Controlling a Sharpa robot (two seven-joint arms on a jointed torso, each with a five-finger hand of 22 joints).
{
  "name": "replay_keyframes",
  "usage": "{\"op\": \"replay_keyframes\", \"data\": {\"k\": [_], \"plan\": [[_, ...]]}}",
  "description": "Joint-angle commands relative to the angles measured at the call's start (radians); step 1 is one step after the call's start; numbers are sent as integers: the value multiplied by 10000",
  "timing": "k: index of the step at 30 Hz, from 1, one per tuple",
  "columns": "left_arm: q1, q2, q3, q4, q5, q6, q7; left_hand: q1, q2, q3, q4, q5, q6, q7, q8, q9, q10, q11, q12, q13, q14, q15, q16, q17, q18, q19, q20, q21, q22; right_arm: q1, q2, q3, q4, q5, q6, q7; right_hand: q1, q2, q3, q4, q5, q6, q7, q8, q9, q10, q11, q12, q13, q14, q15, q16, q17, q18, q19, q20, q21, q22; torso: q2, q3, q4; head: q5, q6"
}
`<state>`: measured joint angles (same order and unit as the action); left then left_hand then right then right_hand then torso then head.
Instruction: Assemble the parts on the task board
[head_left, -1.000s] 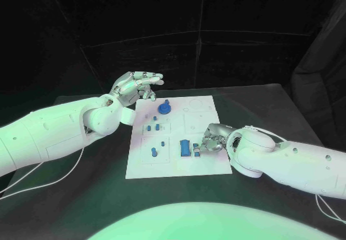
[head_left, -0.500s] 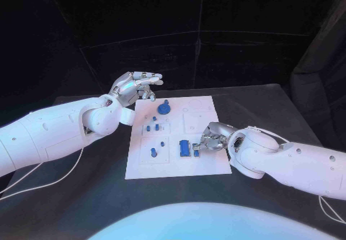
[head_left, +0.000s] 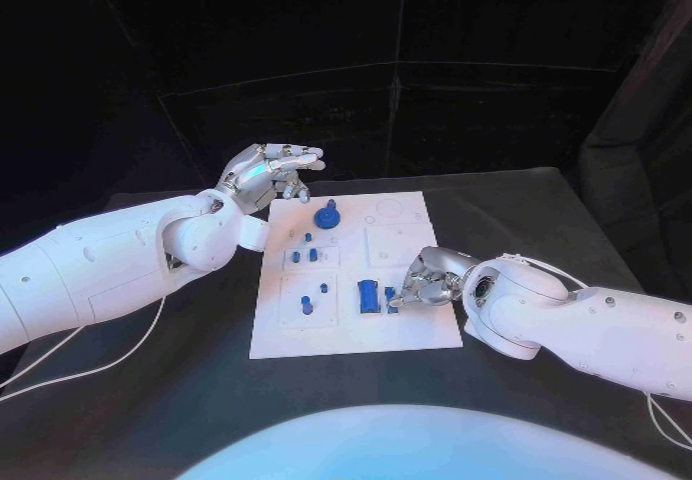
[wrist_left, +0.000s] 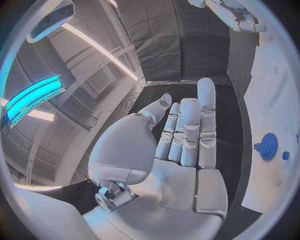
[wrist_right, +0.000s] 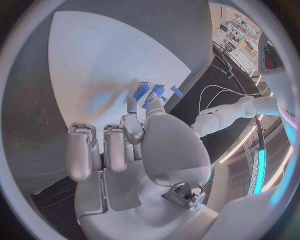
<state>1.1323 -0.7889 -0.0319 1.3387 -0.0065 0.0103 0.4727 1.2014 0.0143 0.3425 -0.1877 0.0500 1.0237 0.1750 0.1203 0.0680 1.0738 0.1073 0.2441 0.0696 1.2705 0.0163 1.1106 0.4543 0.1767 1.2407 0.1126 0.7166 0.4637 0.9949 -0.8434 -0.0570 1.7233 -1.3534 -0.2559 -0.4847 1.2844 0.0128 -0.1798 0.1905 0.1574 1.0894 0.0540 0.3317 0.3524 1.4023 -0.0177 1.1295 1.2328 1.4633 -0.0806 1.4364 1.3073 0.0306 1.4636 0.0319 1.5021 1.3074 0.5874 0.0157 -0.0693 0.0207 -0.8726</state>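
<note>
The white task board (head_left: 404, 235) lies mid-table. A blue gear (head_left: 329, 215) stands near its far edge, small blue pegs (head_left: 296, 255) sit below it, and two more parts (head_left: 306, 303) lie in the near-left area. A blue block (head_left: 371, 294) stands near the board's near right, with a small blue part (head_left: 391, 297) beside it. My right hand (head_left: 426, 278) hovers at the board's right edge, its fingers closed near that small blue part (wrist_right: 155, 91). My left hand (head_left: 271, 170) hovers above the board's far left corner, fingers extended, holding nothing. Its palm (wrist_left: 181, 165) faces the gear (wrist_left: 269, 146).
The black table (head_left: 534, 215) surrounds the board, with bare surface to the right and in front. A white cable (head_left: 87, 365) trails across the table at the near left, under my left arm.
My right forearm has shifted slightly, while the hand stays at the small blue part. The left hand has not moved.
</note>
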Motion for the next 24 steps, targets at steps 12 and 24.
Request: {"op": "replay_keyframes", "data": {"k": [12, 24], "plan": [[14, -2, 6, 2, 14, 149, 0, 43, 26, -60, -18, 41, -39, 48, 60, -11, -68, -7, 42, -13, -84, 8, -60, -15, 62, -48, 26, -37, -13, 10, 21, 0, -19, -127, 741, -102, 200, 32, -5, -127, 22, -17, 30, -34, 24, -46, 8, -13, 18, 653, 12, -29, 437, -70, 503, 21, -29, 1909, 5, 1, 4, 3, 0], [14, 14, 5, -17, 14, 157, -4, 43, 26, -60, -18, 41, -39, 48, 60, -11, -68, -7, 42, -13, -84, 8, -60, -15, 62, -48, 26, -37, -13, 11, 227, 1, -526, 3, 710, -65, 157, 176, -29, -90, 15, 26, 25, -25, 52, 0, 6, 68, 85, 665, 9, 0, 484, -80, 529, 19, 1, 1941, 5, 9, 28, 19, 0]]}}
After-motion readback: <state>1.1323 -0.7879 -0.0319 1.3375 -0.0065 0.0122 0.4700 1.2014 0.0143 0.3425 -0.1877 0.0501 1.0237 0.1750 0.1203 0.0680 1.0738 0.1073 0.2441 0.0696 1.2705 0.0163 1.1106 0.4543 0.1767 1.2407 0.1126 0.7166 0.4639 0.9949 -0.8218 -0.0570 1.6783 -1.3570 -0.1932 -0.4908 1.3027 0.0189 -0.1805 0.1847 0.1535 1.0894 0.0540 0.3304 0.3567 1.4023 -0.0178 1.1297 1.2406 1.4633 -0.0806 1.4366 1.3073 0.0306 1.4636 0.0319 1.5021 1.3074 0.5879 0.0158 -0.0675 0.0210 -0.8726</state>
